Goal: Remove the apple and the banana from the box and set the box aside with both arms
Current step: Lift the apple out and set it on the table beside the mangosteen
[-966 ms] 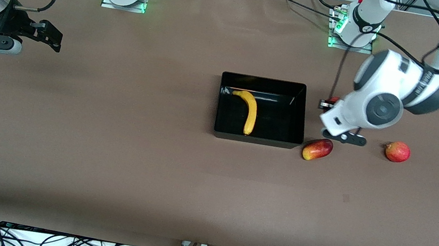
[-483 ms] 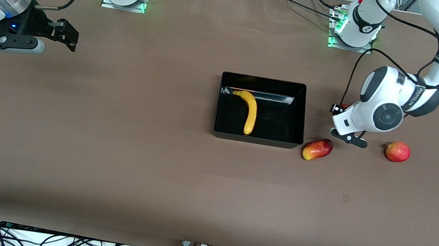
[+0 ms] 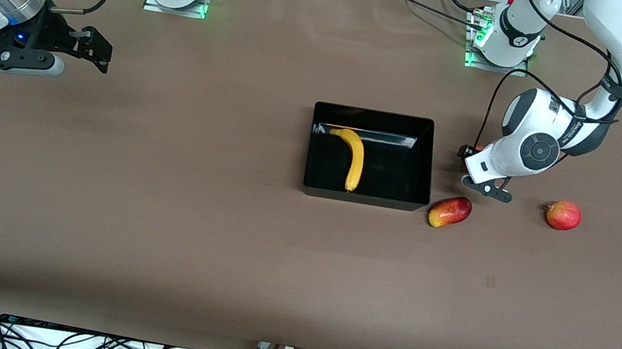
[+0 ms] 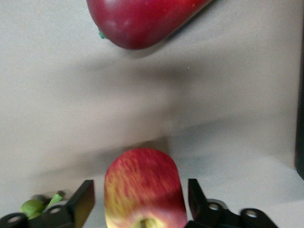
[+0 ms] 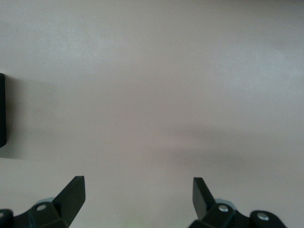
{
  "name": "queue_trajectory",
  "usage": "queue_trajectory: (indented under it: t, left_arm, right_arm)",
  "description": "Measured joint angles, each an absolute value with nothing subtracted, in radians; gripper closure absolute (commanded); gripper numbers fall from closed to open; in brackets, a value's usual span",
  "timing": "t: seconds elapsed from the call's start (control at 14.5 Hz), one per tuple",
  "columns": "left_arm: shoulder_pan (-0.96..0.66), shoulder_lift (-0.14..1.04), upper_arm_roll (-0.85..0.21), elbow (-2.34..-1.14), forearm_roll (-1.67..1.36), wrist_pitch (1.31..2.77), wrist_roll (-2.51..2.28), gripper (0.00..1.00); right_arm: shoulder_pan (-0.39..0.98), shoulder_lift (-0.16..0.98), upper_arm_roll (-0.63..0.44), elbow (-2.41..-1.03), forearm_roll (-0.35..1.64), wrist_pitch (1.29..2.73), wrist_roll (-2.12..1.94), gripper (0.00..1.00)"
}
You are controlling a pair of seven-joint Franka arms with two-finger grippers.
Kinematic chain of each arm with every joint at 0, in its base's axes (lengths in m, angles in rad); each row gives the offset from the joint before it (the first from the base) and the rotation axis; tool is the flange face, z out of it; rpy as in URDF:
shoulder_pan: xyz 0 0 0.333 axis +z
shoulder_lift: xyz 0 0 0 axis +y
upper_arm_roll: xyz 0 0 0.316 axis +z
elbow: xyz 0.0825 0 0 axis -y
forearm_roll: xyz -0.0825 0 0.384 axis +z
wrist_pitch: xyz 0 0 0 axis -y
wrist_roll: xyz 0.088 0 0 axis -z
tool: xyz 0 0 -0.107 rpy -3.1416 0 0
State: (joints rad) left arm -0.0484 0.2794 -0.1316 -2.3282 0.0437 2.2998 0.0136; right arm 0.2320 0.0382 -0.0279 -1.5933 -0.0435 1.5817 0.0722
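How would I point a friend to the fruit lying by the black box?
Find the black box mid-table. A fruit lies just off its corner nearer the camera, toward the left arm's end. It is oblong, red fading to yellow; its neighbour is round and red.

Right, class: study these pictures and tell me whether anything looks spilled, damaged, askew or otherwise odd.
Nothing stands out. The black box sits square and upright, and the banana lies flat inside it. The oval red-yellow fruit and the round red fruit rest intact outside it.
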Motion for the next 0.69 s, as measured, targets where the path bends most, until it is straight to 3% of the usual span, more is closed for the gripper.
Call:
queue_trajectory:
  t: [0.28,0.55,0.69]
  left_arm:
    - [-0.049,0.235,-0.133,-2.263,0.044,2.209,0.013,0.00]
    - [-0.101,0.201,-0.151,-2.052,0.010,1.982,-0.026,0.00]
    - [-0.180,0.207,-0.155,-1.968,-0.037,1.946,-0.133,0.00]
  right_arm:
    - [0.232,0.038,-0.028,-1.593,-0.044,1.582,0.072,0.00]
    - [0.232,0.038,-0.029,-1.593,-0.044,1.582,0.072,0.00]
    - [0.232,0.038,-0.029,-1.593,-0.044,1.582,0.072,0.00]
